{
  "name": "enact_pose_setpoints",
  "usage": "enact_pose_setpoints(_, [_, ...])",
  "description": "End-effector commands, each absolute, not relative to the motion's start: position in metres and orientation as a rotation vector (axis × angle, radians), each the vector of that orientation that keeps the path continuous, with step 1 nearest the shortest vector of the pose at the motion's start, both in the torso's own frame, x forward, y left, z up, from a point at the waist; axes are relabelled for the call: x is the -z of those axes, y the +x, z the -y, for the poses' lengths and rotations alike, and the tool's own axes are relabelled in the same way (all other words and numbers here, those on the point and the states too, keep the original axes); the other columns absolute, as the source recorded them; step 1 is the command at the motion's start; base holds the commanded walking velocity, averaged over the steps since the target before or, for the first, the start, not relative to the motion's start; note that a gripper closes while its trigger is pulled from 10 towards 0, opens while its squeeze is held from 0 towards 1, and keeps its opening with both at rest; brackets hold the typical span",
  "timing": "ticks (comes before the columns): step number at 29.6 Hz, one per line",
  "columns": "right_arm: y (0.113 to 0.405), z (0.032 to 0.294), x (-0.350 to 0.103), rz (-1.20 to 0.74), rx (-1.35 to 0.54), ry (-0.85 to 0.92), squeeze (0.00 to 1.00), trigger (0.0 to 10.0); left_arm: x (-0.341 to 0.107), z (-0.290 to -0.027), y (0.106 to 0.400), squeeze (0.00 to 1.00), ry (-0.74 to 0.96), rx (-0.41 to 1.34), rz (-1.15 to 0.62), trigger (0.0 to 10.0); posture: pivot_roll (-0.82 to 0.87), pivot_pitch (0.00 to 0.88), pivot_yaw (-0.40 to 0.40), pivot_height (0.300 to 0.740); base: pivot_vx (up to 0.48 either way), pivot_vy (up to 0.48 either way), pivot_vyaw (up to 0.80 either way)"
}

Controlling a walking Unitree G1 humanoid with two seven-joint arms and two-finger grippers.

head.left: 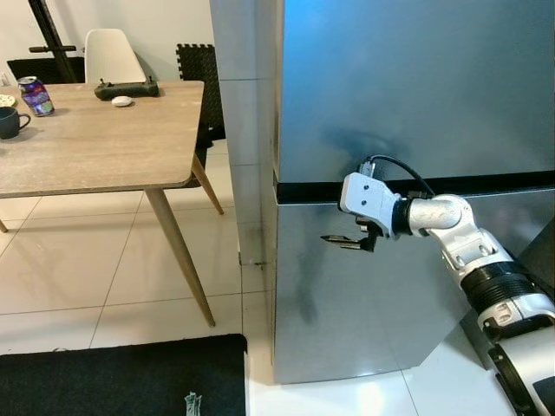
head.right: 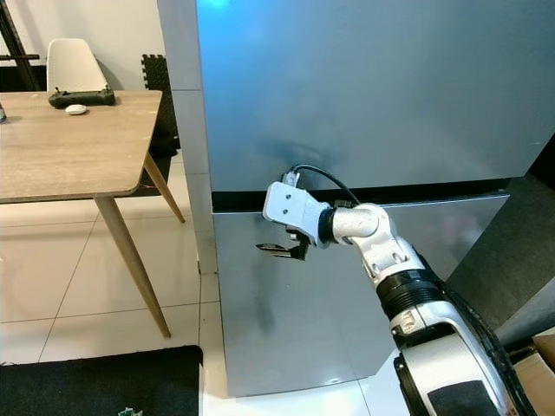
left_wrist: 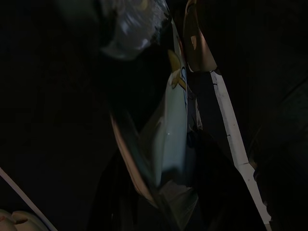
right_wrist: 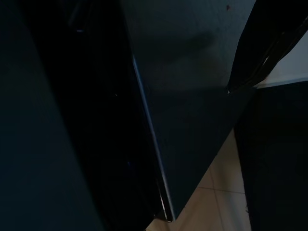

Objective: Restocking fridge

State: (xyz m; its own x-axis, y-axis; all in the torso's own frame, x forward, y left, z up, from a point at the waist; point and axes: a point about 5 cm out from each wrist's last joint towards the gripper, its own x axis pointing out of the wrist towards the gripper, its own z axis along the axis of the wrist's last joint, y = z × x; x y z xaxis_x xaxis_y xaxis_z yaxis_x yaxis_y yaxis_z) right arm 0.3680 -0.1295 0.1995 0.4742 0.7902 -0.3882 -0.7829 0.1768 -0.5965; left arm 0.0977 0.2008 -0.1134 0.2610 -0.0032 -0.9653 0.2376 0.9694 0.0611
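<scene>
The right gripper (head.left: 345, 242) hovers, fingers wide open, before the closed fridge (head.left: 416, 104), below the door seam. Open tiled floor (head.left: 78, 269) lies left, under the table (head.left: 95, 143). The left gripper's fingers cannot be told.

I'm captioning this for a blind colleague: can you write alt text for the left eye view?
The robot's right gripper reaches across the lower door of a closed silver fridge, just below the dark gap between its two doors. To the left, a wooden table holds a can and dark mug.
</scene>
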Motion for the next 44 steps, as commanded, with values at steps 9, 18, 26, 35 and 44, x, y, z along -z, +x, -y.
enact_pose_setpoints(9, [0.350,0.126,-0.186,-0.065,-1.361,-0.787,0.00,10.0,0.107,-0.177,0.128,0.00,0.149,0.209,-1.154,10.0,-0.08,0.000,-0.054,0.740,0.000,0.000,0.00])
enact_pose_setpoints(18, [0.350,0.127,-0.187,-0.087,-1.395,-0.806,0.00,10.0,0.107,-0.177,0.128,0.00,0.150,0.208,-1.154,10.0,-0.08,0.000,-0.054,0.740,0.000,0.000,0.00])
enact_pose_setpoints(26, [0.342,0.128,-0.181,-0.130,-1.466,-0.801,0.00,10.0,0.107,-0.177,0.128,0.00,0.152,0.211,-1.156,10.0,-0.08,0.000,-0.052,0.740,0.000,0.000,0.00])
enact_pose_setpoints(35, [0.334,0.128,-0.178,-0.173,-1.557,-0.783,0.00,10.0,0.107,-0.178,0.128,0.00,0.156,0.211,-1.156,10.0,-0.08,0.000,-0.052,0.740,0.000,0.000,0.00])
enact_pose_setpoints(44, [0.327,0.128,-0.180,-0.180,-1.610,-0.753,0.00,10.0,0.107,-0.179,0.128,0.00,0.158,0.209,-1.155,10.0,-0.07,0.000,-0.050,0.740,0.000,0.000,0.00])
